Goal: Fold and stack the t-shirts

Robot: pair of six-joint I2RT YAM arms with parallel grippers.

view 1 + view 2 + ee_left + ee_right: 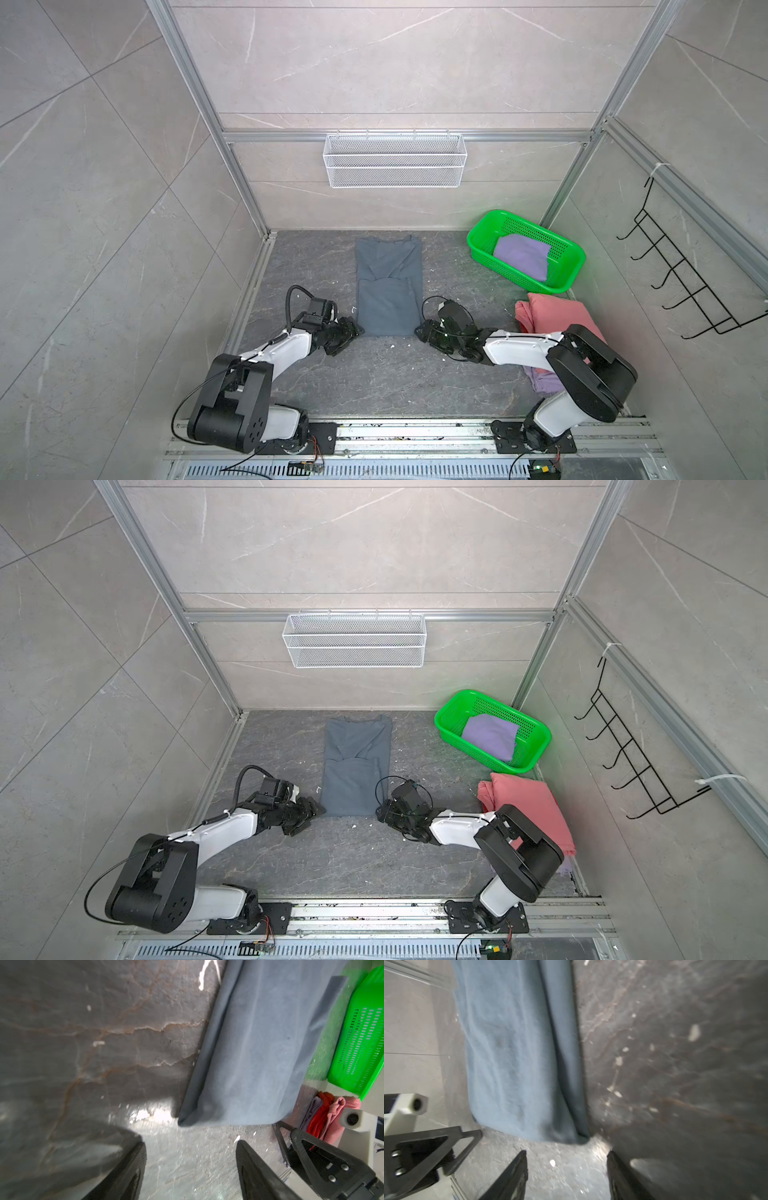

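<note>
1. Table (374, 382): dark, stone-patterned and speckled with white flecks. It was bare along the near edge between my two arms.
2. Lavender cloth (540, 380): crumpled at the near right and partly hidden under my right arm. I could not tell its shape.
3. Left gripper (353, 330) (190, 1142): my fingers were spread, with only table showing between them. They sat just short of the near left corner of the blue-grey t-shirt (388, 286) and held nothing.
4. Right gripper (420, 332) (566, 1152): my fingers were likewise spread and empty. They pointed at the same shirt's near right corner and stopped just short of it.
5. Salmon-pink t-shirt (557, 316): loosely bunched at the right, lying on the lavender cloth beside my right arm.
6. Blue-grey t-shirt (357, 766): lay flat in the middle of the table. It was folded into a long narrow strip running near to far, with the sleeves turned in and the collar at the far end.
7. Green basket (528, 228): stood at the far right. A folded lavender t-shirt (521, 255) lay inside it.
8. White wire basket (395, 162): hung on the far wall.
</note>
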